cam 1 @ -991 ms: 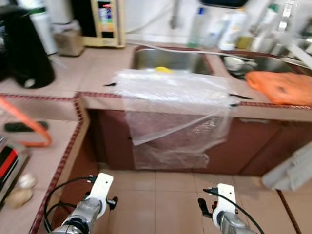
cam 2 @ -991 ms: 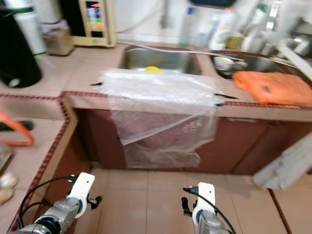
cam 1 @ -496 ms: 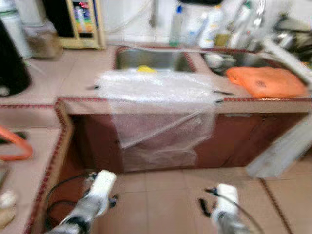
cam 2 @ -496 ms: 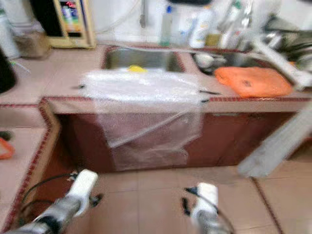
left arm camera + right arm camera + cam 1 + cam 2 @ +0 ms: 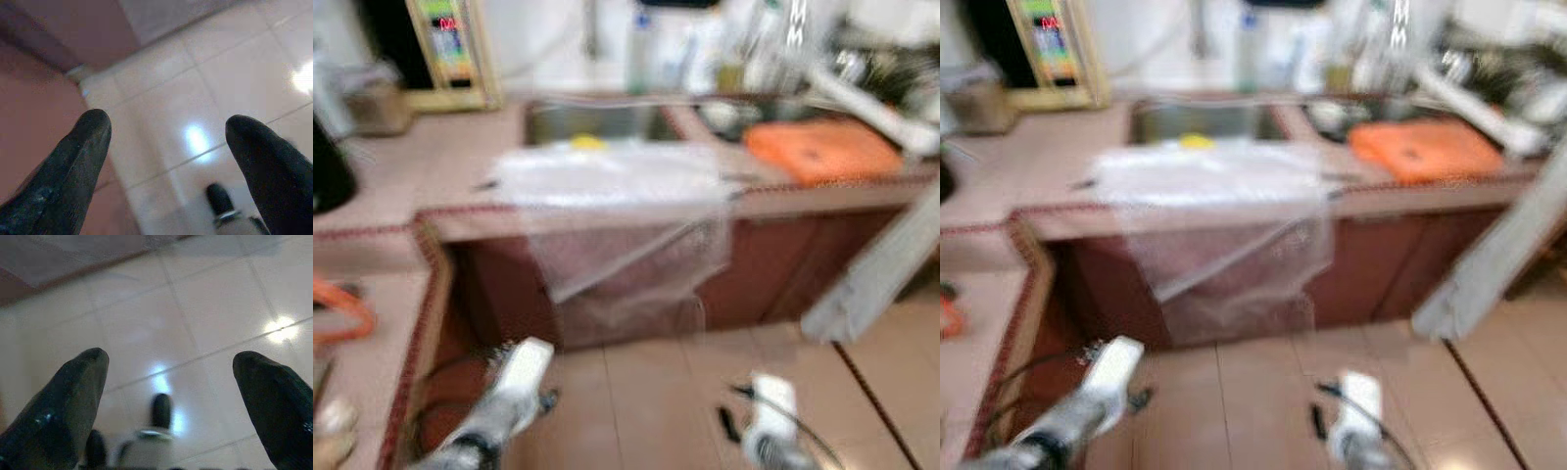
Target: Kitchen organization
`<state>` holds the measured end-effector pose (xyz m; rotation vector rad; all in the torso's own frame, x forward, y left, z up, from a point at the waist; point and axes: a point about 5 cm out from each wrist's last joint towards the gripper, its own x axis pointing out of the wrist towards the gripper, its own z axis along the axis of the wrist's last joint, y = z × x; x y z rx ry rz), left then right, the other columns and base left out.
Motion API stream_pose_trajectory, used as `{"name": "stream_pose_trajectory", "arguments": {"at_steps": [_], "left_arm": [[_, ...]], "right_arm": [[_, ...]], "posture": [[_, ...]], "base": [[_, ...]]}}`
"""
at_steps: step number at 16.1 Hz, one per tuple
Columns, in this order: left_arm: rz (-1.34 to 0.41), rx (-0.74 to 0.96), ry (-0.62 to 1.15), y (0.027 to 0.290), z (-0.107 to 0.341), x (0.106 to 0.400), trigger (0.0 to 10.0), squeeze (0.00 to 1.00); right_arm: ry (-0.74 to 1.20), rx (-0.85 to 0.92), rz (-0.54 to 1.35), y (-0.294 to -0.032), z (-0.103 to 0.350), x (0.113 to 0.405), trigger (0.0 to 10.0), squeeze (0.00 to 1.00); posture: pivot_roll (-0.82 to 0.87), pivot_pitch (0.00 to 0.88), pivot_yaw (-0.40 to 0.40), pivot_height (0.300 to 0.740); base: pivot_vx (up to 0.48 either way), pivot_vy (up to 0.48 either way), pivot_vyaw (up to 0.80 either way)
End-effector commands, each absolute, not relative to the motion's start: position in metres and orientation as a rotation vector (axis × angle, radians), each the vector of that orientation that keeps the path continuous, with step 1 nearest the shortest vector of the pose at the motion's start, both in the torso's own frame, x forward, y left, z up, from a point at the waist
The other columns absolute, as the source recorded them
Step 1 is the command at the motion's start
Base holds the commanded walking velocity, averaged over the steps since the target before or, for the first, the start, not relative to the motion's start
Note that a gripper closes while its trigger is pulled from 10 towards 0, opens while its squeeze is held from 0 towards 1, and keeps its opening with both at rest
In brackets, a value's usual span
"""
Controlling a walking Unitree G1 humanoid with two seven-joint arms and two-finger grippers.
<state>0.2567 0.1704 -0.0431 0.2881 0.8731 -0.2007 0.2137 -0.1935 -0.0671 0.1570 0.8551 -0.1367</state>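
Grippers first: my left gripper (image 5: pixel 166 142) hangs low over the tiled floor (image 5: pixel 234 73) with its fingers spread wide and nothing between them, and my right gripper (image 5: pixel 168 382) is the same deal, fingers apart, empty, pointed at bare tile. Both arms just dangle in front of me, so no handling going on yet. Further out everything's pretty blurry, but ahead of me is the counter (image 5: pixel 431 166) with a sink (image 5: pixel 592 119) set into it, and a sheet of clear plastic wrap (image 5: pixel 622 211) is draped over the counter edge in front of the sink, hanging down over the cabinet front. Something small and yellow (image 5: pixel 588 142) sits at the sink rim just behind the plastic. To the right of that, an orange cloth-looking thing (image 5: pixel 822 150) lies on the counter, with bottles (image 5: pixel 651 49) along the back wall. My guess is I'm at the approach stage. Next move probably calls for closing in on the counter and raising an arm toward whatever needs tidying, likely that plastic.
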Motion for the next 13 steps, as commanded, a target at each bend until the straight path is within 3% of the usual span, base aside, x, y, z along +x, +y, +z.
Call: {"name": "stream_pose_trajectory", "arguments": {"at_steps": [1,13], "left_arm": [[-0.181,0.310,0.908,0.1853,-0.0466,0.2498,10.0,0.00],[-0.184,0.326,0.923,0.1868,-0.0494,0.2456,10.0,0.00]], "right_arm": [[0.836,0.173,-0.116,-0.1851,-0.0640,0.2207,10.0,0.00],[0.830,0.169,-0.120,-0.1863,-0.0636,0.2210,10.0,0.00]], "posture": [[-0.02,0.000,-0.023,0.740],[-0.03,0.000,-0.018,0.740]], "base": [[0.000,-0.341,0.00],[0.000,-0.411,0.00]]}}
